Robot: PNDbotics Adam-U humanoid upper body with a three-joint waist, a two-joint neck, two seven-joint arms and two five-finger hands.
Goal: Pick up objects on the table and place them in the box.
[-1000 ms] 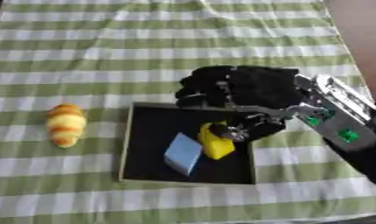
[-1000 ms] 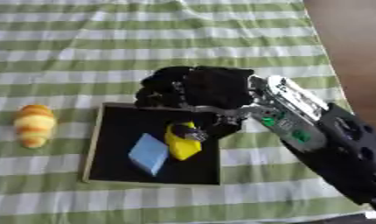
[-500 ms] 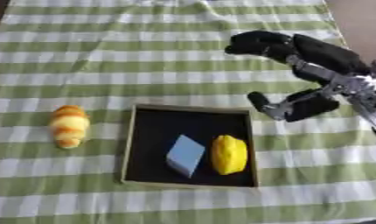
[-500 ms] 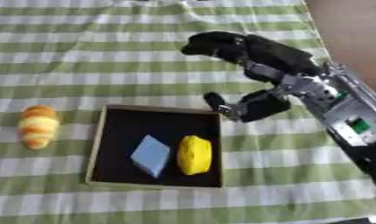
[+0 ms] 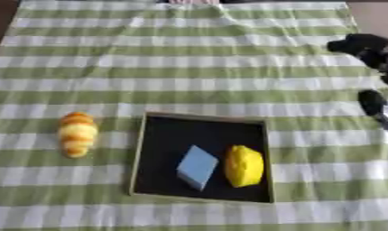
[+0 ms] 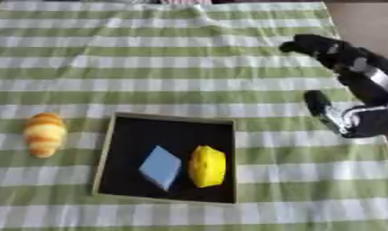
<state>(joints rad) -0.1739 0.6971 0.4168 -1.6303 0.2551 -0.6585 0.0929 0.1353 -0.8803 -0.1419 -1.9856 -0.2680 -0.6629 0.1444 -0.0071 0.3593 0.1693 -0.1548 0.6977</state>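
A: Box [image 5: 202, 120] status?

B: Holds a blue block [image 5: 197, 166] and a lemon [image 5: 244, 166], side by side, just touching or nearly so. One item left out: the croissant [image 5: 77, 134], on the cloth [image 5: 189, 58] just left of the box.

A: Right hand [image 6: 357, 85]?

B: At the right edge, up off the cloth, released, fingers spread, holding nothing. Left hand not in view.

A: Geometry for the pick?

B: Croissant lies well to the hand's left, with the whole box between them. Its long axis runs near-to-far, slightly tilted. Judgement: the left arm would be nearer; the right would have to cross over the box.
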